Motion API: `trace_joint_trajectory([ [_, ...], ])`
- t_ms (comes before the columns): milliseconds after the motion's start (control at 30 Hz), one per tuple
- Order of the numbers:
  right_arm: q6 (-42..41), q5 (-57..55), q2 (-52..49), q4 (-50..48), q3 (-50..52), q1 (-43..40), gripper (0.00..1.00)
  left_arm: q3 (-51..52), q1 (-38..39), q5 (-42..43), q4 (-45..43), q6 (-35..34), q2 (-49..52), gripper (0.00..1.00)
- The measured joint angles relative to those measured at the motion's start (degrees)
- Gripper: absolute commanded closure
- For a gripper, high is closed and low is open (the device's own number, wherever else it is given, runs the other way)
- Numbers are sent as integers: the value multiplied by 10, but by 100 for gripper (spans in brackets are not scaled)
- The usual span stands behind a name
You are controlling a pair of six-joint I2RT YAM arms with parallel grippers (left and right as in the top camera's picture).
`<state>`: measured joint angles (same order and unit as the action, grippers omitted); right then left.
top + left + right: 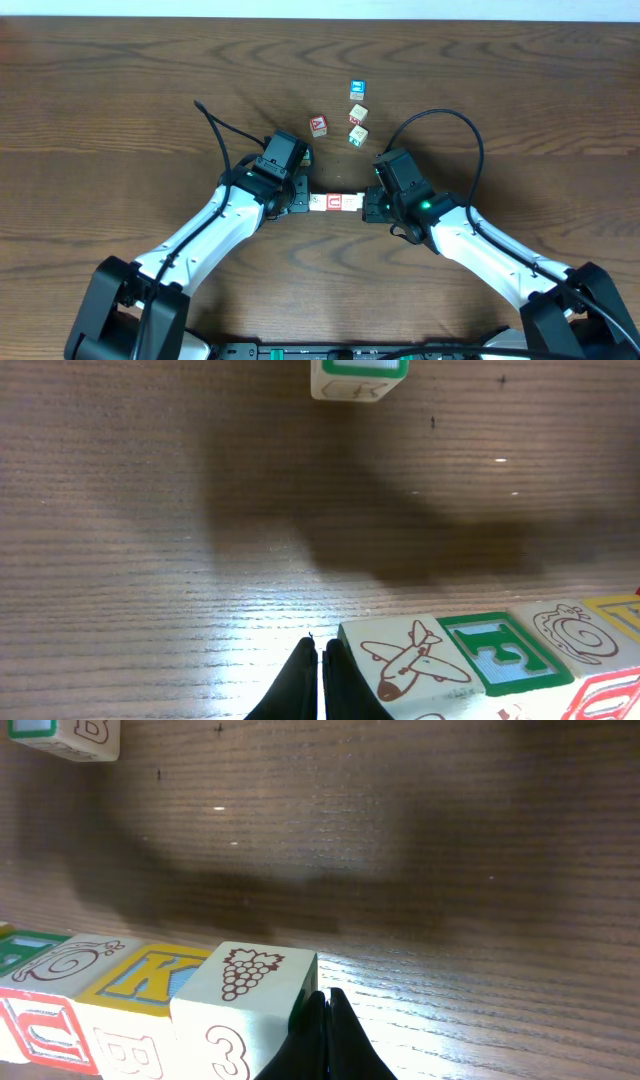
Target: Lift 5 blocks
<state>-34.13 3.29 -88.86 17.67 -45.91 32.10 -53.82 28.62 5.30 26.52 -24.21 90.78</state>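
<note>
Blocks (250, 985): colours and markings noted.
Faces cream, bearing brown grapes, blue K on yellow, brown snail, red-outlined U, brown aeroplane, green-framed E; table (120, 90) dark brown woodgrain.

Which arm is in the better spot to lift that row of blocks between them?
Neither alone. The left pincer, shut, sits against the airplane block at one end of the row of blocks; the right pincer, shut, sits against the grapes block at the other. Lifting likely needs both squeezing together.
</note>
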Motion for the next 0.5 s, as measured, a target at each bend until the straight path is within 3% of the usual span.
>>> trace_joint_trajectory([
  [500,-2,-3,0,-8,0,0,99,1,0,5,-12,-15,80,93],
])
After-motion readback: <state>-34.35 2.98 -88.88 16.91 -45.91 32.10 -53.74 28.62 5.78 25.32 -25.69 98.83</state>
